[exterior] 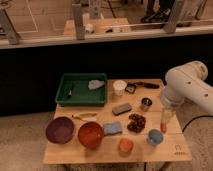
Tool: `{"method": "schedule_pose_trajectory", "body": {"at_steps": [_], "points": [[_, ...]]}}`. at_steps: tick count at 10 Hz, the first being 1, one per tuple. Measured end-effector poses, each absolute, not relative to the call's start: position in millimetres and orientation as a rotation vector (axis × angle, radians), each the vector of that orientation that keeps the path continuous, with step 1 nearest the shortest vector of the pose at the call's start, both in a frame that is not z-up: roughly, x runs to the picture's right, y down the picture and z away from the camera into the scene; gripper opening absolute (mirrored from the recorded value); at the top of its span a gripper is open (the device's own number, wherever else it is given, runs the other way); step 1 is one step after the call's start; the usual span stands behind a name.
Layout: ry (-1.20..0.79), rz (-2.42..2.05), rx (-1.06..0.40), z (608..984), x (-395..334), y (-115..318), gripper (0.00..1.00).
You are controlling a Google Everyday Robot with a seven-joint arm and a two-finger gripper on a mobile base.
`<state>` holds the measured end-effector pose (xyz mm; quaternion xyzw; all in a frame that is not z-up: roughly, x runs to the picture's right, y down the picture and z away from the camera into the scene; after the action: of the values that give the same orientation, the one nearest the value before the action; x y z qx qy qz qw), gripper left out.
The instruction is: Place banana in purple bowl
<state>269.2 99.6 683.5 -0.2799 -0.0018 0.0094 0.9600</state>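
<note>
The banana [84, 116] is a slim yellow piece lying on the wooden table [100, 152], just in front of the green tray. The purple bowl [60, 130] stands at the table's front left, a little left of and below the banana, next to an orange-red bowl [90, 134]. My white arm comes in from the right. My gripper [163, 124] points down over the table's right side, far from the banana and the bowl.
A green tray [70, 95] holding a grey item [95, 84] sits at the back left. A white cup [119, 87], a dark tool [142, 85], a metal cup [145, 103], a grey block [121, 108], a blue sponge [112, 128], a dark cluster [135, 122], a blue cup [154, 137] and an orange cup [125, 145] are spread over the table.
</note>
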Motion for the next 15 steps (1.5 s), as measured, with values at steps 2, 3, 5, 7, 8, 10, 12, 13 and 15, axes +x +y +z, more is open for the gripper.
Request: {"method": "schedule_pose_trajectory", "body": {"at_steps": [2,3,5,7,8,10,12,13,15], "points": [[-0.056,-0.026,-0.578,683,233,94,0.8],[-0.083,-0.054,-0.58,682,206,91,0.8],[-0.124,-0.107,-0.579,681,160,88,0.8],[-0.158,-0.174,-0.569,675,105,90,0.8],[-0.171,-0.208,-0.569,673,87,91,0.8],[-0.169,-0.218,-0.572,672,84,92,0.8],[-0.172,-0.22,-0.571,672,82,92,0.8],[-0.172,-0.219,-0.571,672,83,92,0.8],[-0.172,-0.217,-0.57,672,83,91,0.8]]}}
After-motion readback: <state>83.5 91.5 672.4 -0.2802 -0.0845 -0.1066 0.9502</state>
